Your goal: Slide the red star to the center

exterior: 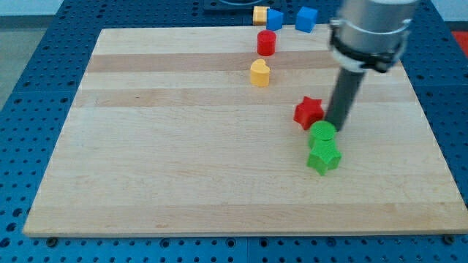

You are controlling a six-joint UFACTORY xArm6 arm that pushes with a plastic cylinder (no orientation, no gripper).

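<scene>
Red star [308, 112] is sitting right of the bench [183, 168] center, touching the green cylinder [322, 132] below it; green star [323, 157] is lying under that. My tip [338, 128] is resting just right of the red star, beside the green cylinder. No pincer showing, only the rod. Red cylinder [266, 43], yellow heart [259, 73], blue blocks [306, 18] near the view's top.
</scene>
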